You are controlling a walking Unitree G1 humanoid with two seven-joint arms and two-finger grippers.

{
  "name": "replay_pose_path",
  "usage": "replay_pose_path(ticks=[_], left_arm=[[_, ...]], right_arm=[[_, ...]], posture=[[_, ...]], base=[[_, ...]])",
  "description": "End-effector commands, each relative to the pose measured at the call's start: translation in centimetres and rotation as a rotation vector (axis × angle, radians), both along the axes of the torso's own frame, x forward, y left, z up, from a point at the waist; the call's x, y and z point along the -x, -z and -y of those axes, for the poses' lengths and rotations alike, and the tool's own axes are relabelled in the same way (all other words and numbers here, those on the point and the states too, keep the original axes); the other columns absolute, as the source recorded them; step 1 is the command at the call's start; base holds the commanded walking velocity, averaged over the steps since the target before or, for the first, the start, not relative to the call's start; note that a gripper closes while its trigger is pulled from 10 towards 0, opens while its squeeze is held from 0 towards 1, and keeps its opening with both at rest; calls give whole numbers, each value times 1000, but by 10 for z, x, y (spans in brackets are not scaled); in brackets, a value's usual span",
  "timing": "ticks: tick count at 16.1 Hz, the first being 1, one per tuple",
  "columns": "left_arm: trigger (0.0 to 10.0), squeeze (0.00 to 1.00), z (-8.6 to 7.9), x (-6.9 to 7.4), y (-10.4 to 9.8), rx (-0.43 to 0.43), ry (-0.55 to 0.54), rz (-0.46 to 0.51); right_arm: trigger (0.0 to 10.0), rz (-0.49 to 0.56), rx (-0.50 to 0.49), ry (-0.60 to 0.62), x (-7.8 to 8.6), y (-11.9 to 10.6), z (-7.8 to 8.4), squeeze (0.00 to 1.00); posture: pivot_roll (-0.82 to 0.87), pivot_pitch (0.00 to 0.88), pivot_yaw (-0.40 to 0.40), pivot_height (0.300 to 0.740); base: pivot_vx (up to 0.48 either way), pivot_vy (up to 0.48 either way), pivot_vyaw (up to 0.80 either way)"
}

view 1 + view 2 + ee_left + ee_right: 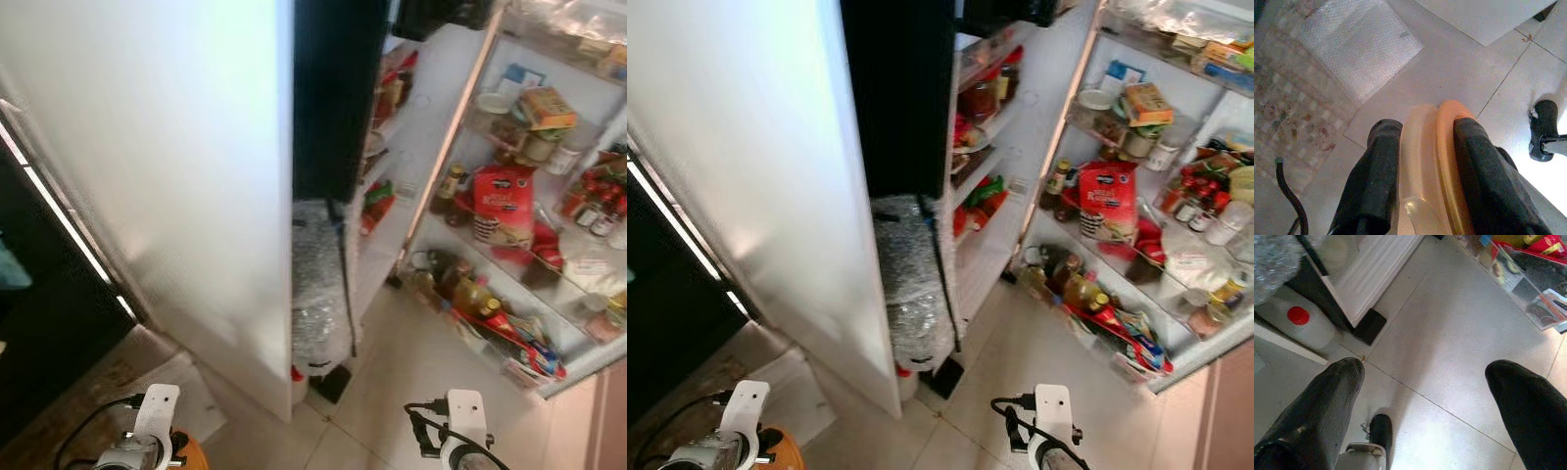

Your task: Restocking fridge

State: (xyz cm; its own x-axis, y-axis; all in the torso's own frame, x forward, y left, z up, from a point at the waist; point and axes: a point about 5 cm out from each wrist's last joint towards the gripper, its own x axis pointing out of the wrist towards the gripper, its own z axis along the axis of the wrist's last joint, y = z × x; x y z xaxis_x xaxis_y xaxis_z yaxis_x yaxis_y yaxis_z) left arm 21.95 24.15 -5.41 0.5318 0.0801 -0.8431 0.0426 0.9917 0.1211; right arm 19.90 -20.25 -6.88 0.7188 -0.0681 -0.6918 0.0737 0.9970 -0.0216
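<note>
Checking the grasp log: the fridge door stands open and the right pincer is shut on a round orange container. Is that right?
Wrong arm. The left wrist view shows the left pincer shut on the round orange container; the right pincer is open, holding nothing. The white fridge door does stand open.

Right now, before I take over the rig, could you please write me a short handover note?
Left gripper: shut on an orange and translucent plastic item, held low above the tiled floor.
Right gripper: open, holding nothing, low over the floor.
Fridge: open ahead; its door shelves are crowded with bottles, jars and a red bag. A bubble-wrapped bundle stands by the fridge's foot.
Done: item picked up.
Left: carry it to the fridge and shelve it.
</note>
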Motion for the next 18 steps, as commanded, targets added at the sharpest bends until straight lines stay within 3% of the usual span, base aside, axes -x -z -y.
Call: replay_pose_path(ticks=[1, 15, 18], left_arm=[[10000, 0, 3, 5, 4, -3, 13, -41], [10000, 0, 3, 4, 3, 7, 16, -46], [10000, 0, 3, 4, 3, 10, 17, -46]], right_arm=[[10000, 25, -6, 0, -8, -4, -2, 0], [10000, 32, 9, -20, -9, -5, -3, 0], [10000, 28, 25, -28, -9, -5, -2, 0]], posture=[[-90, 80, -28, 740], [-90, 98, -25, 740], [-90, 98, -25, 740]], base=[[0, -322, 0], [0, -354, 0], [0, -380, 800]])
